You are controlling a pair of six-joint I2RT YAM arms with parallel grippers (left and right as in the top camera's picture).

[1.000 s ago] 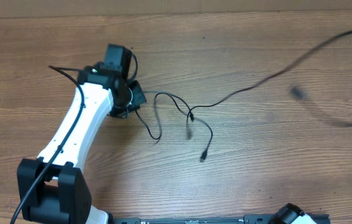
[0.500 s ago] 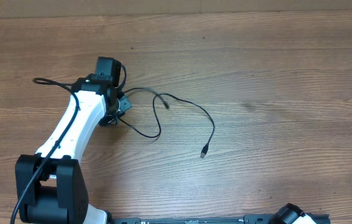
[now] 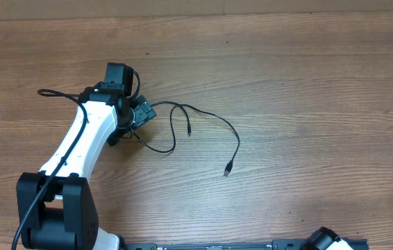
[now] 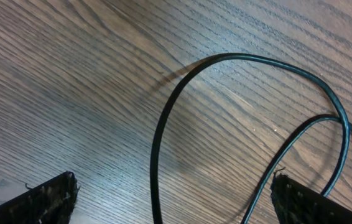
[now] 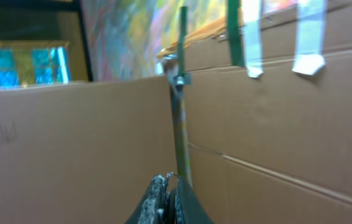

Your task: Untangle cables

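While the left pincer (image 4: 173, 198) stands wide open low over the wooden table (image 3: 307, 83), a thin black cable (image 4: 226, 55) lies loose on the wood between its fingertips, held by neither. From overhead, the cable loops rightward and ends in a small plug (image 3: 228, 169). The right pincer (image 5: 166, 196) is closed, nothing visible in it, facing cardboard (image 5: 70, 137).

Overhead: fixed high, looking straight down on wooden table (image 3: 287, 83); left arm (image 3: 85, 146) at lower left of frame.

Left wrist: very close to the wood, facing down, own fingertips (image 4: 45, 199) in lower corners. Cable loop (image 4: 157, 134) shared with overhead, cable loop (image 3: 173, 132) left of centre there.

Right wrist: facing sideways at cardboard wall (image 5: 70, 143).
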